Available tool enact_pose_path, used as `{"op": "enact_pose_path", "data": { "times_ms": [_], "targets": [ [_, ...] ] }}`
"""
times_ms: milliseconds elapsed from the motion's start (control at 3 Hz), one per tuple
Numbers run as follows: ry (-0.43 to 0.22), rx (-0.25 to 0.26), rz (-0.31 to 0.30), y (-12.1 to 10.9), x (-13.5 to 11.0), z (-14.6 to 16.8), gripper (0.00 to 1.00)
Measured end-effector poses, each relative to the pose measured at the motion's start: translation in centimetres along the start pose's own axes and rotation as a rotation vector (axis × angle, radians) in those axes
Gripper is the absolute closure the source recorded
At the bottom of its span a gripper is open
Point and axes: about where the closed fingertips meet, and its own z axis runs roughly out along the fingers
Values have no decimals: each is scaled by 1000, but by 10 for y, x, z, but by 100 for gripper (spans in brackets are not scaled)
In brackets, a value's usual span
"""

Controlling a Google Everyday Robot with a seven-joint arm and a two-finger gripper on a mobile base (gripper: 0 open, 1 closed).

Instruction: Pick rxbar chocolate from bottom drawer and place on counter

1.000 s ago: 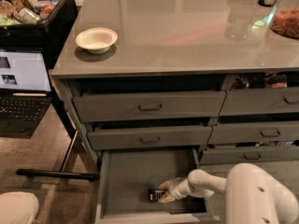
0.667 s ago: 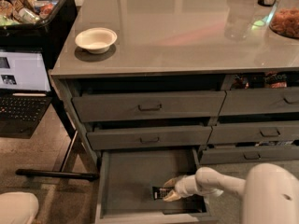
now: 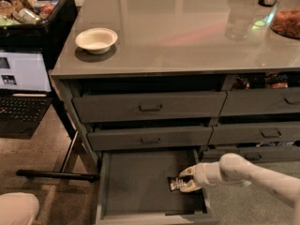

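Black-wrapped, the rxbar chocolate [image 3: 176, 184] is held up off the floor of the pulled-out bottom drawer [image 3: 136, 182], lower centre of the frame. The gripper [image 3: 189, 180] holds it by its right end and is rising. It is clamped. The counter [image 3: 187, 41] lies above.

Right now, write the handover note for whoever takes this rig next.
Gripper: rising at the open bottom drawer, shut on the chocolate bar.
Bar: at the right side of the drawer, held off its floor, not yet clear of it.
Counter: bar not on it; a bowl sits near its left end.
Done: drawer open, bar gripped.
Left: lift the bar clear of the drawer, set it on the counter.
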Motion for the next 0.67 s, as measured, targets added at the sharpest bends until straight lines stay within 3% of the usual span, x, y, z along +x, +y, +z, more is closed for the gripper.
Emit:
{"op": "enact_pose_path", "data": {
  "times_ms": [333, 667],
  "targets": [
    [50, 48, -60, -21, -26, -89, 100],
    [118, 137, -76, -57, -55, -178, 100]
  ]
}}
